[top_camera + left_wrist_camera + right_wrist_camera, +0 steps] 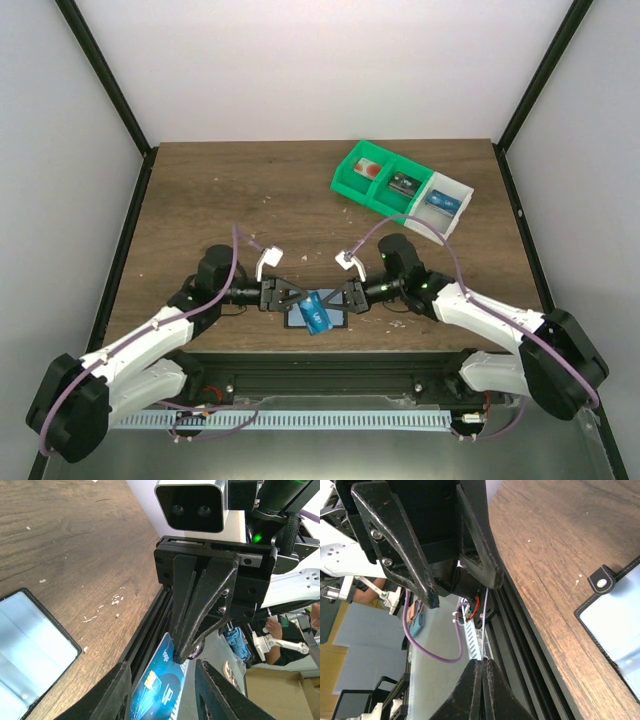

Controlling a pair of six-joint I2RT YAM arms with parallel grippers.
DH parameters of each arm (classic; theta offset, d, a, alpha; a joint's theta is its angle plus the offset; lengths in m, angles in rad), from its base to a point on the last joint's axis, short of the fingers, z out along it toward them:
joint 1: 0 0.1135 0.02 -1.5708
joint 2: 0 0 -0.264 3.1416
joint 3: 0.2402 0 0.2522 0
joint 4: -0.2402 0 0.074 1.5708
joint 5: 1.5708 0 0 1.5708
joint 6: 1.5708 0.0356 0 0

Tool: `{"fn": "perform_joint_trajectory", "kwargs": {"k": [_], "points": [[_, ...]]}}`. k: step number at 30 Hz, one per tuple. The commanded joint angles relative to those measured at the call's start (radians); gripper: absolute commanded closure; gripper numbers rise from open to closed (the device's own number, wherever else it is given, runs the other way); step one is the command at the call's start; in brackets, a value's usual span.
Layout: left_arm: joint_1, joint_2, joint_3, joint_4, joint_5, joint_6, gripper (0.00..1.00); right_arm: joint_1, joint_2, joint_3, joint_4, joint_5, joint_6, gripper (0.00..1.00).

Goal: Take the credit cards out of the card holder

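The table [250, 190] is dark wood grain, flecked with small white specks [107, 605], and is enclosed by plain white walls [300, 60] with black frame posts [105, 75] running up the corners. A black rail [150, 620] borders the near edge. A row of green-and-white bins [400, 185] sits at the far right, angled to the table edge, with a small item in each compartment. The far left and centre of the surface are bare wood. The card holder [296, 318] lies open and flat at the near centre, just inside the rail, pale panels up. Both arms meet directly above it. The right gripper [182, 655] is fully closed, pinching the top edge of a blue credit card [160, 690] held clear of the table. The left gripper [161, 664] stands partly open, one finger either side of the same card, with a gap showing on one side.
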Motion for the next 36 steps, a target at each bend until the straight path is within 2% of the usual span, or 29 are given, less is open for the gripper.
{"fn": "perform_joint_trajectory", "kwargs": {"k": [1,5,8,10,14,17,19,21,24,27,31,36], "points": [[0.001,0.005,-0.005,-0.005,0.023,0.025,0.62,-0.008,0.0,0.022,0.075,-0.069,0.028,1.0],[0.002,0.017,-0.003,-0.008,0.023,0.032,0.61,-0.008,0.0,0.021,0.077,-0.076,0.03,1.0],[0.002,0.027,0.008,-0.034,0.013,0.046,0.54,-0.008,0.005,0.026,0.067,-0.08,0.024,1.0],[0.0,0.03,0.009,-0.024,0.028,0.041,0.57,-0.008,0.006,0.027,0.065,-0.078,0.024,1.0],[0.001,0.038,0.009,-0.01,0.062,0.031,0.74,-0.008,0.008,0.029,0.077,-0.077,0.029,1.0],[0.001,0.044,0.011,-0.001,0.087,0.028,1.0,-0.008,0.004,0.035,0.075,-0.054,0.032,1.0],[0.003,0.05,0.012,0.0,0.088,0.023,1.0,-0.008,0.001,0.037,0.075,-0.03,0.044,0.99],[0.002,0.054,0.011,0.01,0.077,0.008,1.0,-0.008,-0.005,0.034,0.084,0.007,0.071,0.93],[0.002,0.054,-0.009,0.064,0.008,-0.06,1.0,-0.01,-0.019,0.014,0.117,0.07,0.14,0.78],[0.002,0.056,-0.084,0.24,-0.049,-0.223,1.0,-0.01,-0.03,-0.001,0.13,0.128,0.184,0.67],[0.002,0.043,-0.153,0.402,-0.154,-0.347,1.0,-0.01,-0.05,-0.028,0.149,0.214,0.267,0.59],[0.003,0.014,-0.136,0.403,-0.35,-0.38,1.0,-0.009,-0.054,-0.067,0.229,0.258,0.423,0.51]]}}
